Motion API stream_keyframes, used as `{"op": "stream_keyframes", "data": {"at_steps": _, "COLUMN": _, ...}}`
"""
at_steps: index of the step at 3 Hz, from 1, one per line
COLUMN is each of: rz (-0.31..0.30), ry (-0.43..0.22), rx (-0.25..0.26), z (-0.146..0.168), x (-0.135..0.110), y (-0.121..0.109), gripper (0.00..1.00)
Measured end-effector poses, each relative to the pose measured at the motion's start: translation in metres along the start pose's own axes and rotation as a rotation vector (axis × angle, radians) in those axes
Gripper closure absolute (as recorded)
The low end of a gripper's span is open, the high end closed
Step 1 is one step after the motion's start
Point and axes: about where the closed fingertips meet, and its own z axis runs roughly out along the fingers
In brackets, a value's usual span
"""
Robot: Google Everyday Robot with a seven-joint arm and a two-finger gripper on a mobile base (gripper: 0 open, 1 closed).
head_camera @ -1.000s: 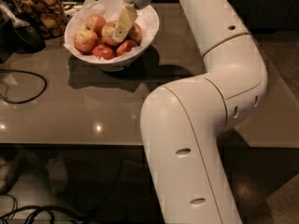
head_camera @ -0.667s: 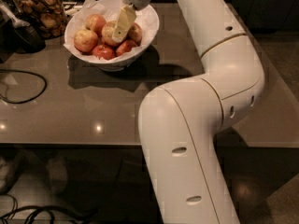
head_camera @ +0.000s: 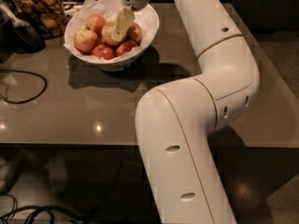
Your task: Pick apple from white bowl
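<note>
The white bowl (head_camera: 150, 23), lined with white paper, stands at the back left of the grey table (head_camera: 93, 106). It holds several apples. The pale yellow-green apple (head_camera: 109, 34) lies in the middle of the bowl, with redder apples (head_camera: 85, 40) around it. My gripper (head_camera: 122, 26) reaches down from the top edge of the view into the bowl. It sits right at the pale apple's right side and partly covers it. The big white arm (head_camera: 187, 125) rises in the foreground and bends over the table.
A glass jar of brown snacks (head_camera: 39, 8) stands left of the bowl. A dark object (head_camera: 21, 34) lies in front of the jar. A black cable (head_camera: 23, 85) loops on the table's left side. The table's front edge runs across the middle.
The arm's elbow has shifted slightly to the left. The gripper has stayed down in the bowl at the pale apple.
</note>
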Motion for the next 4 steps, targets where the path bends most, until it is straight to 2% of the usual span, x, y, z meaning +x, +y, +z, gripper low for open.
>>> {"op": "stream_keyframes", "data": {"at_steps": 1, "rz": -0.009, "ry": 0.004, "rx": 0.003, "z": 0.003, "x": 0.0, "y": -0.002, "gripper": 0.27}}
{"op": "stream_keyframes", "data": {"at_steps": 3, "rz": -0.014, "ry": 0.013, "rx": 0.008, "z": 0.01, "x": 0.002, "y": -0.007, "gripper": 0.27}}
{"op": "stream_keyframes", "data": {"at_steps": 4, "rz": -0.018, "ry": 0.014, "rx": 0.002, "z": 0.015, "x": 0.002, "y": -0.007, "gripper": 0.33}}
